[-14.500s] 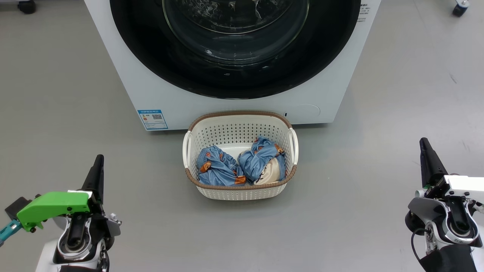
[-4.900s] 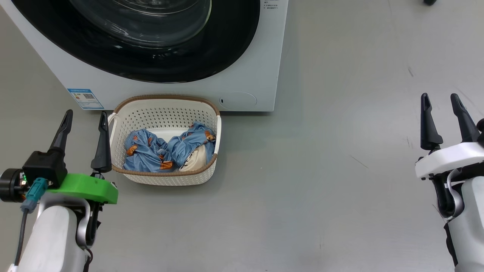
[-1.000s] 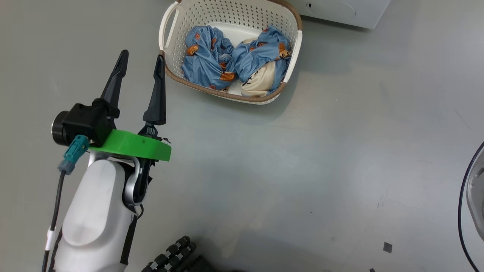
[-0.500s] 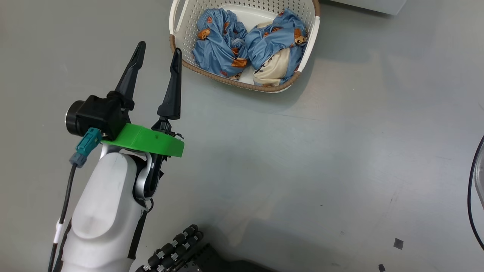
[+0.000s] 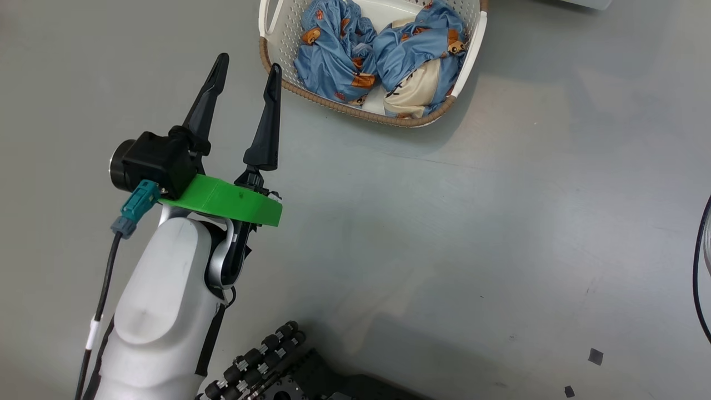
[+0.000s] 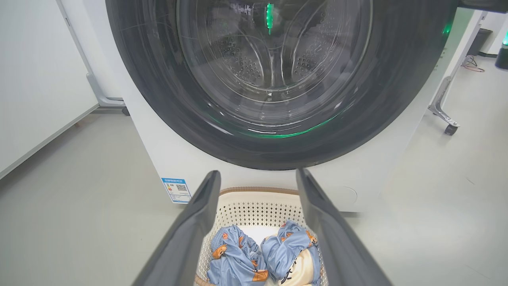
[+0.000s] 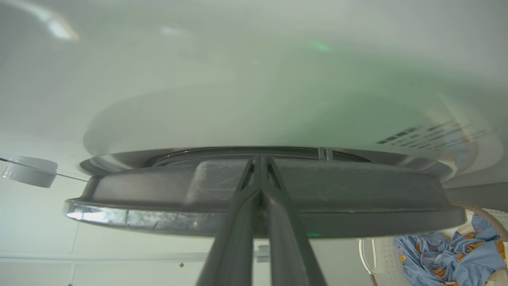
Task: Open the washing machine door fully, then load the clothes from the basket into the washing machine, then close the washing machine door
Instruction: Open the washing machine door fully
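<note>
The left gripper (image 5: 248,61) hangs spread and empty over the floor (image 5: 472,222), its right fingertip just short of the near-left corner of the basket (image 5: 344,108) rim, not touching. Wide grey floor runs right of the basket and back toward the robot. The clothes (image 5: 389,55), two bundles, lie side by side in the basket. Just behind it stands the washer (image 6: 158,159), its door (image 6: 274,59) glass over the drum. The right gripper (image 7: 260,159), fingers pressed together and holding nothing, has its tips at the door's grey edge; contact is unclear
</note>
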Available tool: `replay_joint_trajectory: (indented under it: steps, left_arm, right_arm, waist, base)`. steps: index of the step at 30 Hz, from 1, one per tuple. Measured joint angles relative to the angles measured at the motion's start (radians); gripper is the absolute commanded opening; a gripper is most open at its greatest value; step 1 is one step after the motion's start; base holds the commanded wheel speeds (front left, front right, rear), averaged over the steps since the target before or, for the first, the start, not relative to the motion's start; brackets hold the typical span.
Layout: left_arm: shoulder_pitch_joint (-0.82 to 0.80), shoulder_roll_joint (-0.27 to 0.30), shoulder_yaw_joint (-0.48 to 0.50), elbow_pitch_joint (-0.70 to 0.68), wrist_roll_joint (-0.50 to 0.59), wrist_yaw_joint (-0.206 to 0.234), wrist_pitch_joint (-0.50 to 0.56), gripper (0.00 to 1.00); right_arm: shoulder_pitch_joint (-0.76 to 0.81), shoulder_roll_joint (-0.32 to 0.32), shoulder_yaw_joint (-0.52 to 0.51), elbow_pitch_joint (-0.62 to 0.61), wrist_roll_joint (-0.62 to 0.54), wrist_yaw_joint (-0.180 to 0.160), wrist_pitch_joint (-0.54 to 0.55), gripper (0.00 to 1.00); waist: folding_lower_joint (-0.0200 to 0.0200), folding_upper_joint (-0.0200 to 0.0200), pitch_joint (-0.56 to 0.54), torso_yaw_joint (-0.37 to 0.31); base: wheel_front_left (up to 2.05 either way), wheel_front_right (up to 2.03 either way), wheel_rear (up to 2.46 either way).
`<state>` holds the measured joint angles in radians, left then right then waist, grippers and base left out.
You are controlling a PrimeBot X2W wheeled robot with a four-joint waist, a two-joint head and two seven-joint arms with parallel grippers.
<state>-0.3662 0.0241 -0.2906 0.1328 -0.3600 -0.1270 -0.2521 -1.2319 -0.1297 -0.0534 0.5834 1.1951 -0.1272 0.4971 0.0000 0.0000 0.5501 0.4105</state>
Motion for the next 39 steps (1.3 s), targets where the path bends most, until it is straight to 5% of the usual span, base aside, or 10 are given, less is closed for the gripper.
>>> replay_joint_trajectory:
  steps: [30, 39]
  left_arm:
    - [-0.015, -0.002, -0.005, -0.008, -0.053, 0.0, 0.0, 1.0]
    - [-0.02, -0.002, 0.007, -0.011, -0.044, 0.0, 0.0, 1.0]
  right_arm:
    - [-0.092, -0.018, 0.025, 0.102, -0.01, -0.007, 0.084, 0.0]
    - [-0.044, -0.011, 0.023, 0.111, 0.02, 0.028, 0.118, 0.0]
  waist:
    - [0.0, 0.0, 0.018, 0.036]
    - [0.0, 0.0, 0.001, 0.014]
  base:
    - [0.0, 0.0, 0.0]
    - [0.0, 0.0, 0.0]
